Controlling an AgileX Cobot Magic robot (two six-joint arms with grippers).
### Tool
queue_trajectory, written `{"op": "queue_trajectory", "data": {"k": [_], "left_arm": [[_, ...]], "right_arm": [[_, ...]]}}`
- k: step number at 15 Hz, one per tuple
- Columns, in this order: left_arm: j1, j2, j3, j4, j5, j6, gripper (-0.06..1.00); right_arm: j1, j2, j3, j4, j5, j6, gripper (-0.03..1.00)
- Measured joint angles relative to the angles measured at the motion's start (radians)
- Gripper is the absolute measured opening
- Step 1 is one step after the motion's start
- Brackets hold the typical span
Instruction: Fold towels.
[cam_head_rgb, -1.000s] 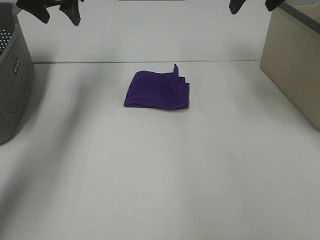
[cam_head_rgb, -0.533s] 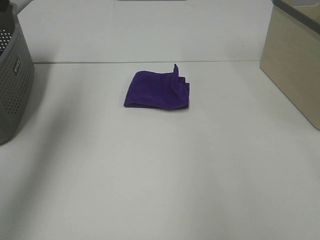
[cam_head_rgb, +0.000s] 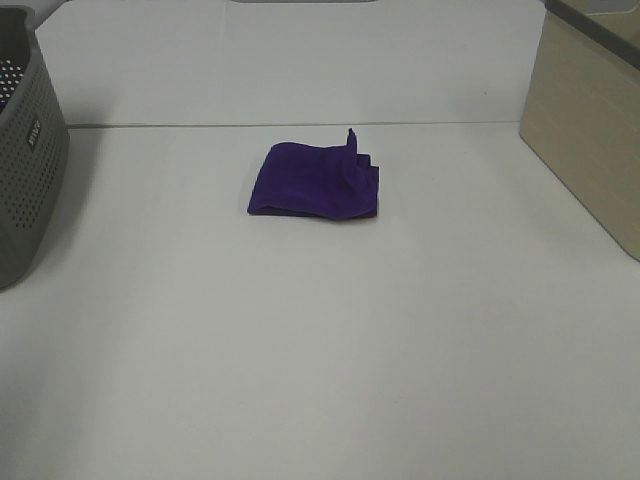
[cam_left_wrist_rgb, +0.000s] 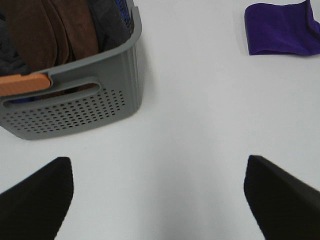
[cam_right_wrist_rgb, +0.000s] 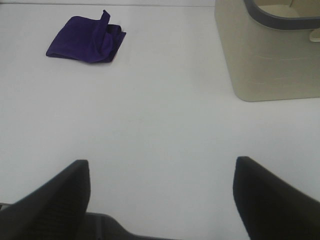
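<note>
The deep purple towel (cam_head_rgb: 315, 180) lies folded into a small rectangle on the white table, with one corner sticking up at its far right. It also shows in the left wrist view (cam_left_wrist_rgb: 282, 28) and the right wrist view (cam_right_wrist_rgb: 87, 39). Both grippers are out of the exterior high view. My left gripper (cam_left_wrist_rgb: 160, 197) is open and empty, well away from the towel, near the grey basket. My right gripper (cam_right_wrist_rgb: 160, 195) is open and empty, above bare table, far from the towel.
A grey perforated basket (cam_head_rgb: 25, 160) stands at the table's left edge; in the left wrist view its wall (cam_left_wrist_rgb: 80, 105) encloses brown and dark cloths. A beige bin (cam_head_rgb: 585, 130) stands at the right, also in the right wrist view (cam_right_wrist_rgb: 270, 55).
Both grippers, seen at the top edge of the exterior high view a second ago, have withdrawn out of that view. The towel has not moved.
</note>
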Motion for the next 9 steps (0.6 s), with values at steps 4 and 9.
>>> {"op": "queue_trajectory", "data": {"k": [4, 9], "left_arm": [[0.000, -0.321, 0.213, 0.001, -0.009, 0.025, 0.85], [0.000, -0.535, 0.244, -0.068, 0.084, 0.062, 0.85]], "right_arm": [[0.000, -0.218, 0.167, -0.019, -0.011, -0.011, 0.78], [0.000, -0.227, 0.289, -0.014, -0.122, -0.032, 0.78]]}}
